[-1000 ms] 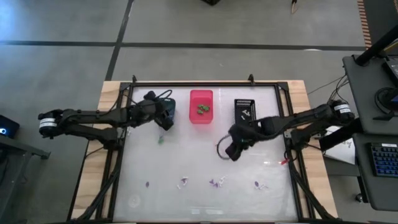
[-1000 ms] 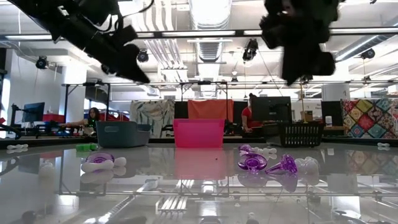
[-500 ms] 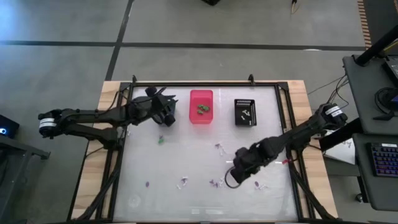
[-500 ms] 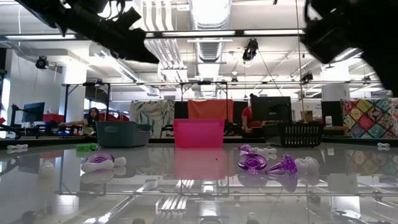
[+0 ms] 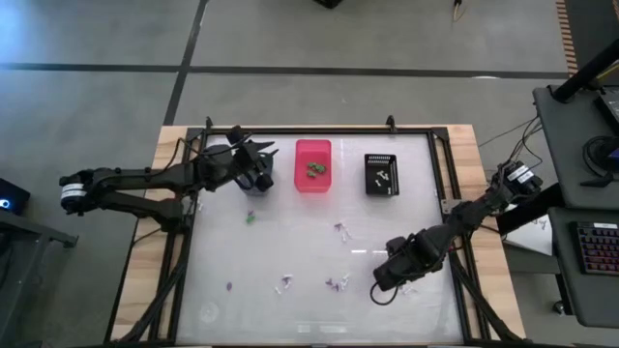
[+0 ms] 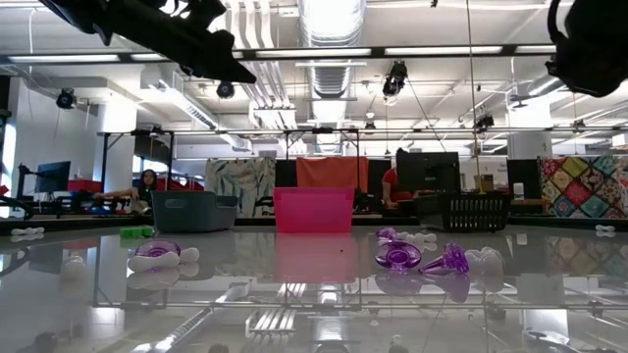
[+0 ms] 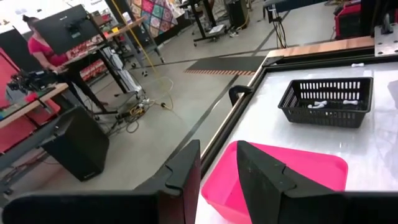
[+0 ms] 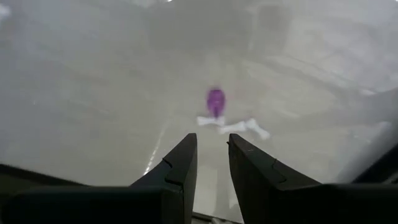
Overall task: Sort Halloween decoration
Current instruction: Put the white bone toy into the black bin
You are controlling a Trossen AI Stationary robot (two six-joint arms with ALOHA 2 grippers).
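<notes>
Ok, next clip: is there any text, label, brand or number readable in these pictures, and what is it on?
None can be read.
Pink bin, black bin: no markings show.
Trinkets on the table: no markings show.
Keyboard beside the table: keys too small to read.
Monitors in the room behind: dark, nothing legible.

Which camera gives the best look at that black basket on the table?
The left wrist view: the black basket is at the upper right of the picture, its mesh walls clear, with small white pieces inside. The high view shows it small, from above. The low view shows only its side. The right wrist view misses it.
</notes>
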